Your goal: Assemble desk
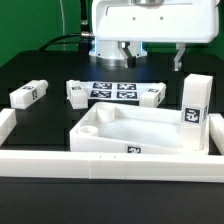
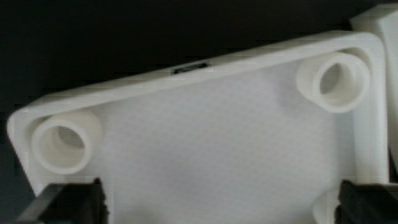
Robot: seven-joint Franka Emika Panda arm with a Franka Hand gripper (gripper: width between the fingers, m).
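Nearest to the camera lies a long white border rail (image 1: pixel 60 160), well apart from the hand and no part of our work. Behind it we see the desk top (image 1: pixel 140 130), the largest piece, flat on the table with its hollow side up. It lies below the gripper (image 2: pixel 217 203) without touching it, and two of its round corner sockets (image 2: pixel 338 80) show ahead of the fingers. The jaws stand wide apart and carry nothing. The marker board (image 1: pixel 113 90) lies beyond the desk top, on the hand's side of the table. One upright leg (image 1: pixel 195 112) stands in a corner socket of the desk top, and three flat legs (image 1: pixel 77 92) lie in a row with the marker board. We judge that the main danger is a push: if the spread fingers come down on the raised rim and not around it, the light top may slide and knock the upright leg over. A leg taken off its middle could also turn in the jaws and miss its socket.
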